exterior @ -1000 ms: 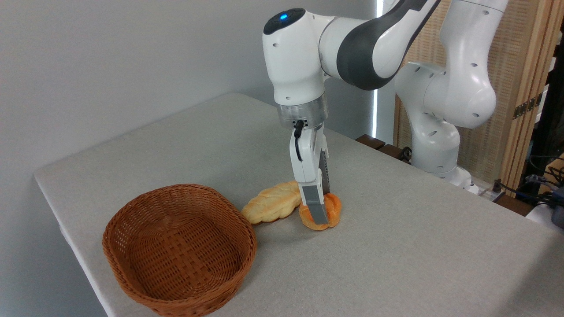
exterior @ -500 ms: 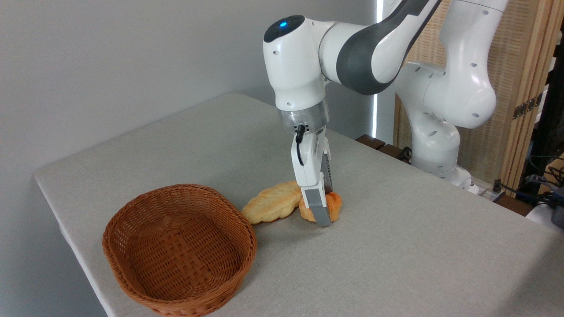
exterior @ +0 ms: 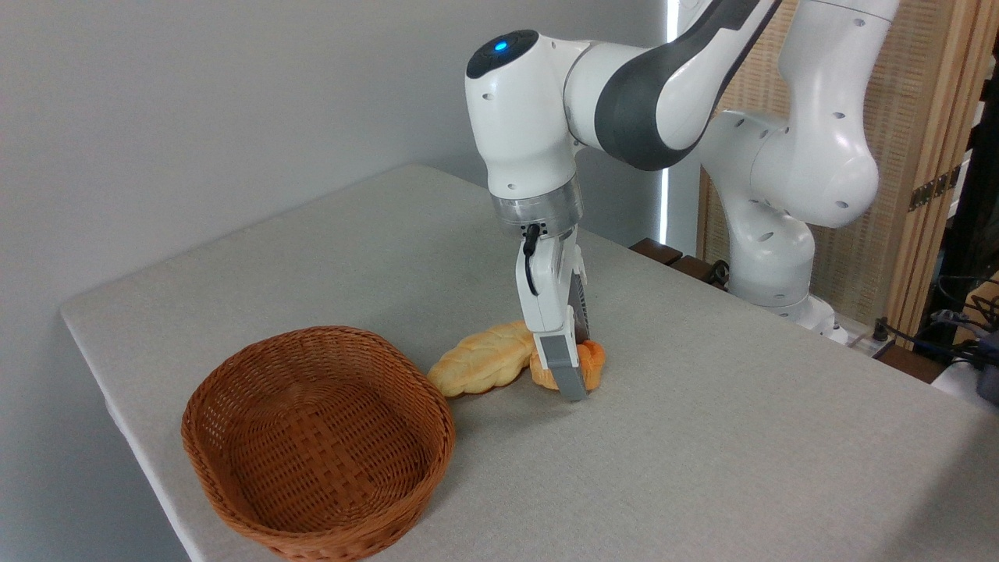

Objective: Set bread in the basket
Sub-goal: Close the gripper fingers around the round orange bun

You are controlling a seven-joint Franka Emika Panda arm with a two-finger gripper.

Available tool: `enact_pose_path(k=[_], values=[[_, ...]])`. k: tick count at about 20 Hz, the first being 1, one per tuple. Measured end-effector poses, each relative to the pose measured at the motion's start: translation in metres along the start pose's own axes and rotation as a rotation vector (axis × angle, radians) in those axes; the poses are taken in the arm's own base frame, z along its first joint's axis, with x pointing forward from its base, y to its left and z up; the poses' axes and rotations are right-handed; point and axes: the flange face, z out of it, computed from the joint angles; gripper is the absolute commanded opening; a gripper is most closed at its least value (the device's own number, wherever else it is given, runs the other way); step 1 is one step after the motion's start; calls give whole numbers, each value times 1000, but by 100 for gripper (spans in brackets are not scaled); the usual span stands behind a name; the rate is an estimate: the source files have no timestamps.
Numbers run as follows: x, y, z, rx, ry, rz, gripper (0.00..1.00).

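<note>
1. End effector [exterior: 574, 373] is down at the counter [exterior: 702, 437], its two fingers wide open around the orange bun [exterior: 591, 365]; the near finger [exterior: 563, 367] covers the bun's front.
2. Bun sits on the counter, touching the right end of a pale braided loaf [exterior: 480, 362].
3. That loaf lies between the bun and the wicker basket [exterior: 316, 443], whose rim is just beside the loaf's left end.
4. Basket stands empty near the counter's front left edge.
5. Arm [exterior: 663, 86] reaches in from the right, wrist pointing almost straight down, tilted slightly.
</note>
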Motion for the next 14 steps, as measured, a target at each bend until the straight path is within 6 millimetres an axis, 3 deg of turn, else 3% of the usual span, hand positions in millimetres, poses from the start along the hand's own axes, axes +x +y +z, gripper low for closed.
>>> enact_pose_path(k=[14], values=[[0,0,0,-1,0,1,61]])
